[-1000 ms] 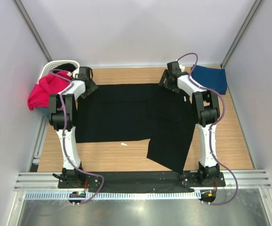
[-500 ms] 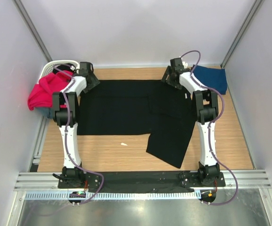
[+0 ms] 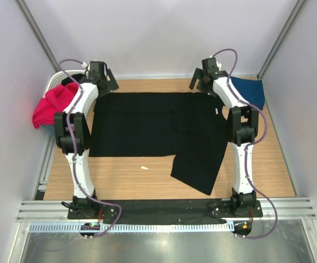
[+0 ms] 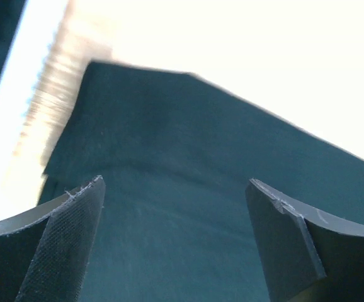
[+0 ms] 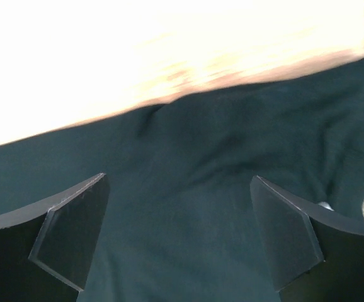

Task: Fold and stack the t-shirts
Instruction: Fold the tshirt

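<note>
A large black t-shirt [image 3: 153, 126] lies spread on the wooden table, partly folded, with one flap [image 3: 198, 167] reaching toward the near right. My left gripper [image 3: 105, 83] hovers over its far left corner, open and empty; the left wrist view shows dark cloth [image 4: 182, 207] between the spread fingers [image 4: 68, 239]. My right gripper [image 3: 202, 82] hangs over the far right corner, also open and empty above the cloth [image 5: 188, 207]. A navy blue t-shirt [image 3: 249, 90] lies folded at the far right. A magenta-red t-shirt [image 3: 51, 103] drapes over the basket.
A white lattice laundry basket [image 3: 60, 79] stands at the far left corner. A small white scrap [image 3: 145, 167] lies on the bare wood [image 3: 131, 183] in front of the black shirt. Grey walls close in on three sides.
Both grippers have let go of the black shirt's far edge, opened wide and lifted toward the back wall. The shirt now lies flatter at its far edge.
</note>
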Tool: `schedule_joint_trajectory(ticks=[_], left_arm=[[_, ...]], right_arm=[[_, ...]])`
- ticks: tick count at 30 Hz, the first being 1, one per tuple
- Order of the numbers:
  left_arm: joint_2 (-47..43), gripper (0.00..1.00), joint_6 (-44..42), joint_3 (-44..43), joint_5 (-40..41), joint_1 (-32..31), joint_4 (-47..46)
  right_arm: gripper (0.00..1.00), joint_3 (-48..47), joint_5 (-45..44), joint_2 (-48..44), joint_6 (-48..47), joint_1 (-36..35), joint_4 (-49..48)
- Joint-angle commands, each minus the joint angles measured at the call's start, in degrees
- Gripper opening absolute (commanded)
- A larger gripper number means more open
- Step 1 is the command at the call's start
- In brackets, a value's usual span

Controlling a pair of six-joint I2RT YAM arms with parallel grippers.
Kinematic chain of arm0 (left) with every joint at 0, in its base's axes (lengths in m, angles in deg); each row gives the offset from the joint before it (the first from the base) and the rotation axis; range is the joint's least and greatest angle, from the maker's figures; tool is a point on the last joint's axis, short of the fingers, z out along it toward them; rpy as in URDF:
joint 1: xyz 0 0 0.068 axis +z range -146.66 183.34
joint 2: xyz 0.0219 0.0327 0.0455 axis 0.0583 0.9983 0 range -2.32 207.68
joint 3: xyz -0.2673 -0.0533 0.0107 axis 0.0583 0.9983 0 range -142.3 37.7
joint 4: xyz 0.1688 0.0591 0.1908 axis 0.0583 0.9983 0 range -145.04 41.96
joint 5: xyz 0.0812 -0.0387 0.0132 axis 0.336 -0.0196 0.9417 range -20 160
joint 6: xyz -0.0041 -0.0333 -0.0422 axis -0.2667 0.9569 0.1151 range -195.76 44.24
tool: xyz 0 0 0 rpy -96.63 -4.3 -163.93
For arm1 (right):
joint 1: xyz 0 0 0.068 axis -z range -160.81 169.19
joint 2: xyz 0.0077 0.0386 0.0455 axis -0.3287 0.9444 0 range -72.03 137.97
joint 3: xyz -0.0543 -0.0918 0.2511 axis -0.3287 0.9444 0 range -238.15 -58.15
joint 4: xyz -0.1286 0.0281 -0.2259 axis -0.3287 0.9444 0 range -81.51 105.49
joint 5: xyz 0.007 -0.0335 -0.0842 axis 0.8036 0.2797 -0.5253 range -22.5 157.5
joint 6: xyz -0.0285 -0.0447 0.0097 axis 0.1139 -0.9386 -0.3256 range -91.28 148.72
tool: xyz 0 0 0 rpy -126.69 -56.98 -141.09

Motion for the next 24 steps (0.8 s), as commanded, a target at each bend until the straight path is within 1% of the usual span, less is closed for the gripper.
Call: schedule_joint_trajectory(ticks=[1,2,3,4,5,6,7,9,10,11,12,13,14,15,16,17,18,19,20,22,24], left_arm=[[-14.60,0.95,-2.21,0.20,1.66,-2.44,1.20],[-16.80,0.95,-1.60,3.34,1.75,-3.41,1.73],[-22.13,0.95,0.33,6.07,1.66,-3.76,1.82],[-24.53,0.95,1.30,8.71,1.49,-4.20,1.73],[-27.60,0.95,2.62,15.18,1.31,-4.21,1.82],[-32.68,0.95,3.76,18.29,0.44,-4.29,1.91],[-35.60,0.95,5.43,21.10,0.00,-4.29,2.17],[-40.27,0.95,7.10,29.34,-0.62,-4.21,4.79],[-44.99,0.95,9.11,32.26,-0.97,-4.29,6.29],[-47.12,0.95,10.18,34.81,-0.80,-4.21,9.17],[-49.75,0.93,11.58,40.23,-0.28,-4.29,10.59],[-54.31,0.91,12.90,42.81,1.56,-4.12,11.74],[-56.96,0.90,15.70,45.45,2.88,-4.03,13.75],[-59.42,0.88,17.12,48.35,4.29,-3.94,14.82],[-61.54,0.87,18.35,53.16,6.82,-3.16,16.39],[-65.82,0.86,20.89,55.91,6.94,-2.28,16.84],[-67.43,0.83,21.69,58.28,6.68,-1.32,16.76],[-69.01,0.82,22.57,60.39,6.15,-0.35,16.50],[-70.94,0.82,23.89,64.51,5.36,1.58,15.37],[-71.66,0.78,24.69,68.04,5.00,3.52,12.21],[-70.45,0.77,24.78,71.57,3.43,5.89,9.13]], right_arm=[[1.00,3.06,-1.93,-14.19,-0.10,-0.35,1.09],[0.99,5.79,-2.64,-17.00,0.69,-0.35,1.26],[1.00,12.60,-3.43,-22.07,1.48,-0.44,0.92],[1.00,16.41,-3.43,-25.25,3.14,-0.35,0.04],[1.00,20.45,-3.35,-28.16,3.86,-0.44,-0.40],[1.00,28.06,-3.26,-33.93,4.47,-0.35,-0.40],[1.00,31.80,-3.08,-36.68,5.09,-0.35,0.03],[1.00,38.92,-3.17,-42.57,6.58,-0.35,1.08],[1.00,45.56,-3.87,-48.08,7.11,-0.35,2.13],[0.99,48.76,-4.13,-51.27,8.33,-0.35,2.67],[1.00,54.28,-4.22,-54.09,9.22,-0.35,3.19],[1.00,56.86,-3.62,-59.68,10.01,-0.35,4.07],[1.00,59.32,-3.00,-62.26,11.58,-0.35,4.25],[1.00,63.95,-2.47,-64.64,12.21,-0.26,4.17],[1.00,66.09,-1.95,-69.27,12.91,-0.26,4.08],[1.00,68.20,-1.33,-71.06,13.70,-0.26,4.08],[1.00,71.87,-1.06,-72.90,14.66,-0.26,4.17],[1.00,73.56,-0.97,-74.05,15.02,-0.26,4.51],[1.00,75.15,0.16,-75.54,15.11,-0.26,4.43],[1.00,78.84,1.48,-75.65,15.47,-0.26,4.43],[1.00,80.69,3.93,-74.16,15.38,-0.26,4.17]])
